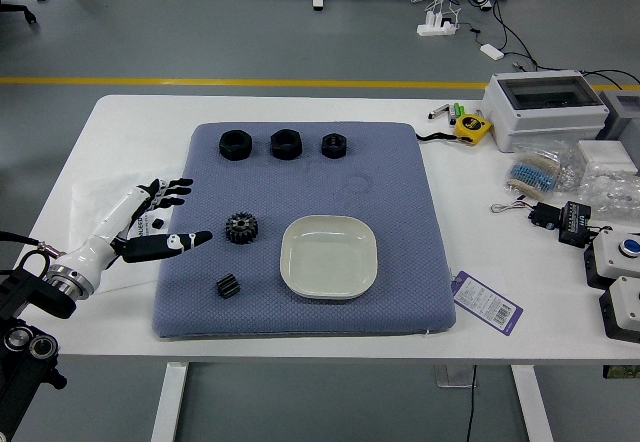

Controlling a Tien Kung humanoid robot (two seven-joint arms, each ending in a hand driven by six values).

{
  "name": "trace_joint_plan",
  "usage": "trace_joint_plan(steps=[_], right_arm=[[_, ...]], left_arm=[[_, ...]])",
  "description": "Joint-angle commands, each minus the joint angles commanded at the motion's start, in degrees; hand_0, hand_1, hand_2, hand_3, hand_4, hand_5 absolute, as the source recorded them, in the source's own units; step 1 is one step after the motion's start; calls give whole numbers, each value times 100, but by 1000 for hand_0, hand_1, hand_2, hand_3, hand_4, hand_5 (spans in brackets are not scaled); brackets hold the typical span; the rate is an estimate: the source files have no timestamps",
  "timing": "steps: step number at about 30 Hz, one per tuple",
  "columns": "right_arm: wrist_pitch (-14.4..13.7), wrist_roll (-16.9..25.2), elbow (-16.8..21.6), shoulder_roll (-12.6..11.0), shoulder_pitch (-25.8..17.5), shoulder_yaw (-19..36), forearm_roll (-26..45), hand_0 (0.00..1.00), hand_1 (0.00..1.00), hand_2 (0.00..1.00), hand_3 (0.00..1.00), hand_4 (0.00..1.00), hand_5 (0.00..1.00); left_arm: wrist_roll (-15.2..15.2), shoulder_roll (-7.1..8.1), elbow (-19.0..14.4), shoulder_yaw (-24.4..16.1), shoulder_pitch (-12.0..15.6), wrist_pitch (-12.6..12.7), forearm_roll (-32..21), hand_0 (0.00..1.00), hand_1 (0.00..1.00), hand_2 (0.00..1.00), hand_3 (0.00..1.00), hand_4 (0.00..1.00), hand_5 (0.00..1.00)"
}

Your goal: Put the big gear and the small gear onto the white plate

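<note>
Plate | gap to big gear, sm gear | L hand over mat edge, fingers apart

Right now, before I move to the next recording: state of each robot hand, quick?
Left robot hand: open, fingers spread, holding nothing, beside the big gear.
Right robot hand: out of view, so it cannot be told.

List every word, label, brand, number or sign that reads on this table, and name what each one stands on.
No text here reads; all of it is too small or blurred:
Purple-edged tag with a barcode, right of the mat: print lines, too small to read.
Yellow tape measure: dark mark on its face, too blurred to read.
Plastic bag at the table's left: small dark marks, too small to read.
</note>
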Motion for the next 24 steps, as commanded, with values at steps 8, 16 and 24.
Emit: trace_joint_plan(steps=[8, 16, 24], right_arm=[[5, -17, 1, 2, -14, 24, -43, 653, 647, 734, 585, 843, 687], [7, -10, 3, 1, -4, 7, -5, 652, 647, 734, 585, 843, 686], [13, 8, 1, -6, 20, -26, 53, 652, 647, 734, 585, 842, 685]], left_arm=[[33, 84, -371, 119, 349, -40, 665, 543, 587, 648, 696, 996, 190], [81, 31, -484, 344, 461, 95, 847, 538, 577, 631, 692, 992, 175], [105, -48, -383, 706, 347, 235, 1096, 535, 576, 630, 695, 996, 170]])
